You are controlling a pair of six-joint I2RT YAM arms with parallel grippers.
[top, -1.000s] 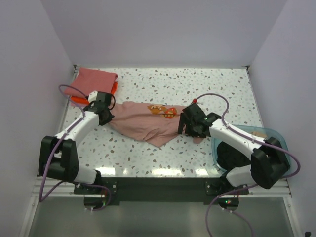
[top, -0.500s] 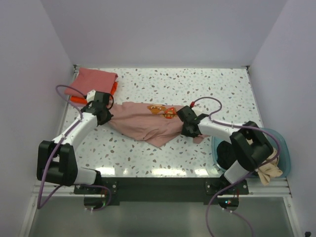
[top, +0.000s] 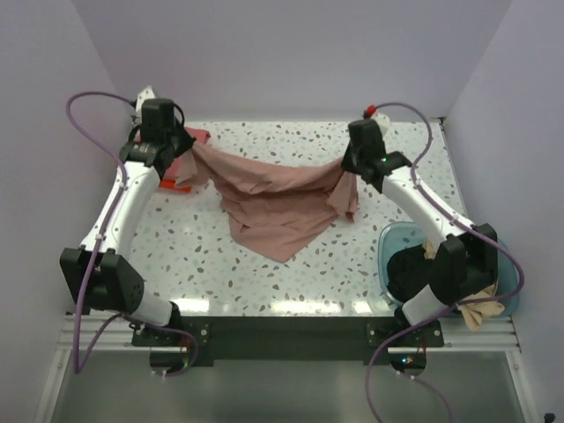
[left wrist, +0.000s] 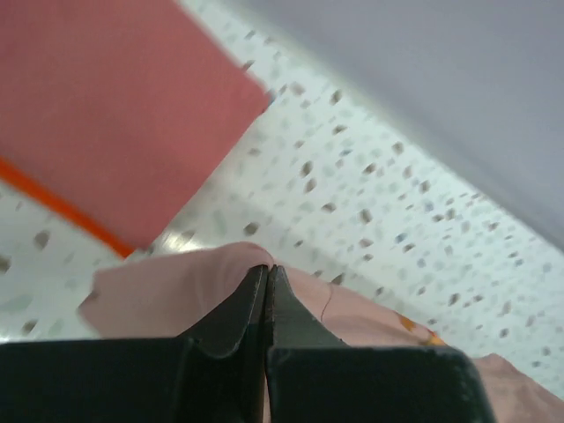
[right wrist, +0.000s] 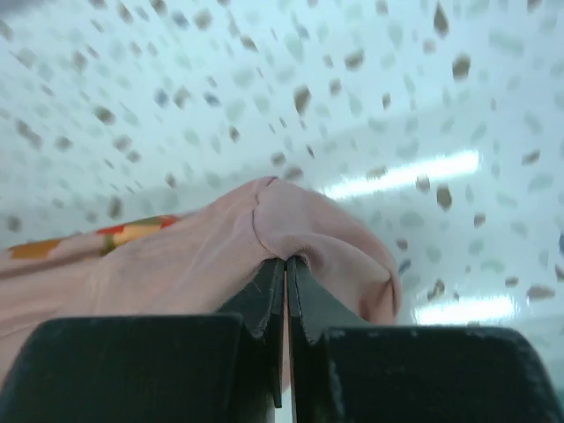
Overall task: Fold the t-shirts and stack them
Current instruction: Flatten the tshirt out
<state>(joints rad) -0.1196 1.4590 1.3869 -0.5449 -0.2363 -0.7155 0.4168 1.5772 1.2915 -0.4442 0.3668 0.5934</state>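
Two claws of yours are holding the dusty pink t-shirt [top: 282,198] in the overhead view, its long axis running left to right between left claw [top: 182,141] and right claw [top: 349,167], above the counter [top: 203,260] and toward its far side. Your left wrist view is showing that claw pressed together on pink cloth, with the coral red t-shirt [left wrist: 115,106] lying beyond it to the left. Your right wrist view is showing the same pinch.

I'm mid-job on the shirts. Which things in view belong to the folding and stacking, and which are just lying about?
Part of the job:
- dusty pink t-shirt, pinched by left gripper and right gripper
- folded coral red shirt on orange shirt
- black shirt in the tub
- tan shirt over its rim

Lying about:
- translucent blue tub
- purple cables
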